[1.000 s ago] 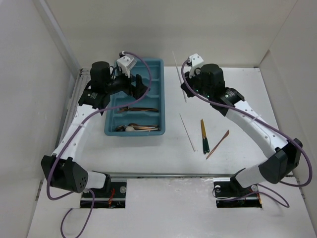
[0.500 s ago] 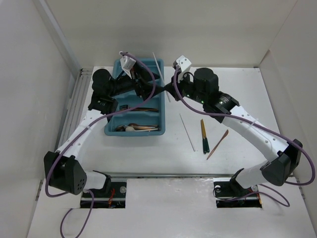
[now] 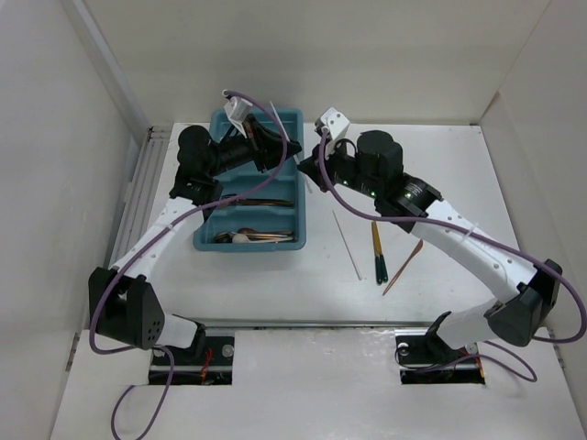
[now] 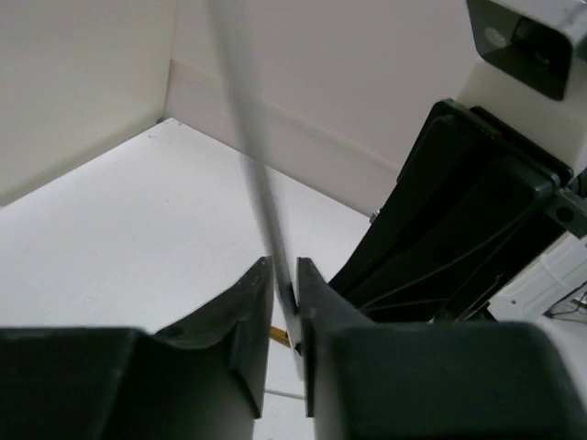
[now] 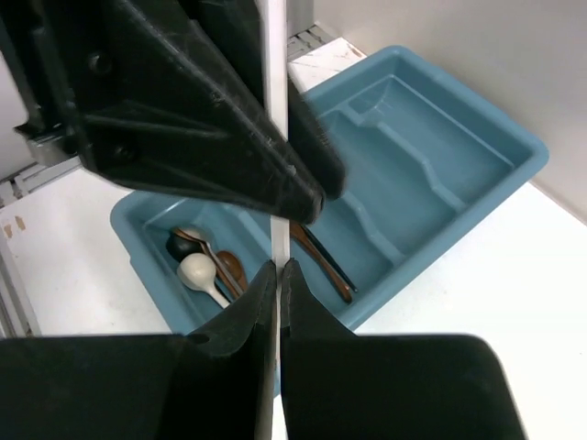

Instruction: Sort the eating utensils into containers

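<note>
The white bench (image 3: 275, 293) carries everything, with walls on three sides. Both arms reach toward the far middle: the left arm (image 3: 151, 243) stretches over the tray, and the right arm (image 3: 477, 247) bends in from the right side.

The teal-blue tray (image 3: 248, 247) sits on the far left part of the bench, its long compartments running side to side. Its far compartments are partly covered by the left arm. A middle compartment holds copper-coloured pieces (image 3: 260, 203), and the nearest one holds several spoons (image 3: 246, 236), one of them pale and round-bowled.

The left end effector (image 4: 284, 275) and the right end effector (image 5: 277, 270) meet above the tray's right rim. Both are closed on the same thin chopstick (image 3: 278, 117), which stands nearly upright in the air, the left fingers pinching it just above the right ones.

Right of the tray, lying on the bench, are a second chopstick (image 3: 347, 243), then dark-green-handled gold pieces (image 3: 377, 252), then a slim copper utensil (image 3: 404, 266) just beside them.
</note>
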`<state>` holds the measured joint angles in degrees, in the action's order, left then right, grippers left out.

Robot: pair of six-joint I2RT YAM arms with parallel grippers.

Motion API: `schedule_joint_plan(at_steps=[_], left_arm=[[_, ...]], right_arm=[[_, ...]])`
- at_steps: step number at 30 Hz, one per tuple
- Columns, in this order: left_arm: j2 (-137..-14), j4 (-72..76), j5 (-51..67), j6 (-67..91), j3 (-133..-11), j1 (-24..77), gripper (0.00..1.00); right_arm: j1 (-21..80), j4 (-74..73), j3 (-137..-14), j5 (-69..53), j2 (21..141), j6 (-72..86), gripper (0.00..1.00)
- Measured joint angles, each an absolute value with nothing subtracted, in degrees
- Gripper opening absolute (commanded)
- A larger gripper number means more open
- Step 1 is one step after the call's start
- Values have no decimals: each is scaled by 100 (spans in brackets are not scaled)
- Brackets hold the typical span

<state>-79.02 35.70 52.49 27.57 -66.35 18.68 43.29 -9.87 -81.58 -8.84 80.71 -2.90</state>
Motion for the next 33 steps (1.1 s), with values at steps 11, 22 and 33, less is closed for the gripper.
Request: schedule_joint_plan(at_steps=[11, 22, 33], left_arm=[[-8014, 2423, 4014, 1258, -7013, 1933, 0], [-10071, 1728, 1699, -3767, -7940, 1500, 0], [-11585, 679, 1380, -5463, -8702, 1457, 23]], right_arm=[[4324, -945, -8160, -635, 8313, -340, 77], [3330, -1072, -8003, -405, 8016, -484, 83], [2779, -1684, -7968, -355, 7981, -803, 83]])
